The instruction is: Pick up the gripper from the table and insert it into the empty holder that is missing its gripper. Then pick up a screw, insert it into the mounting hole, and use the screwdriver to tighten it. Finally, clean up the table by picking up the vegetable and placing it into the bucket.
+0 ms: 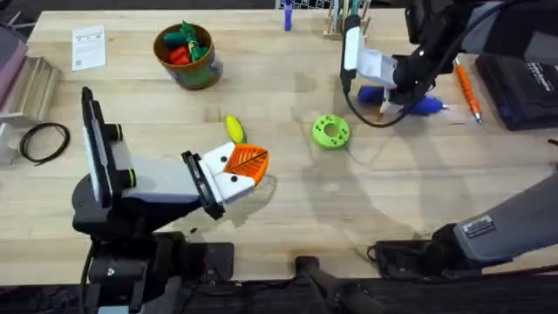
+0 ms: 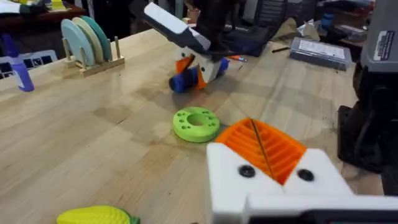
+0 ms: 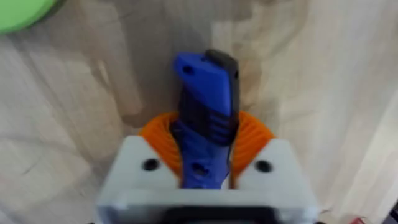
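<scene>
My right gripper (image 1: 397,94) (image 3: 205,149) is shut on the blue screwdriver (image 1: 425,105) (image 3: 205,81) at the table's far right, low over the wood. My left gripper (image 1: 247,164) (image 2: 261,146) is shut near the middle, with nothing between its orange ribbed pads. Both of its white fingers carry orange tips, so I cannot tell the holder from its twin. A dark screw head or hole (image 2: 247,171) shows on each finger. The yellow corn vegetable (image 1: 234,129) (image 2: 93,216) lies just beyond the left gripper. The bucket (image 1: 207,70) stands at the far left.
A green ring-shaped disc (image 1: 330,131) (image 2: 196,123) lies between the two grippers. Red and green toy vegetables fill the bucket. A thin orange-handled tool (image 1: 466,87) lies right of the screwdriver. A plate rack (image 2: 87,40) and a blue marker (image 2: 18,65) stand at the far edge.
</scene>
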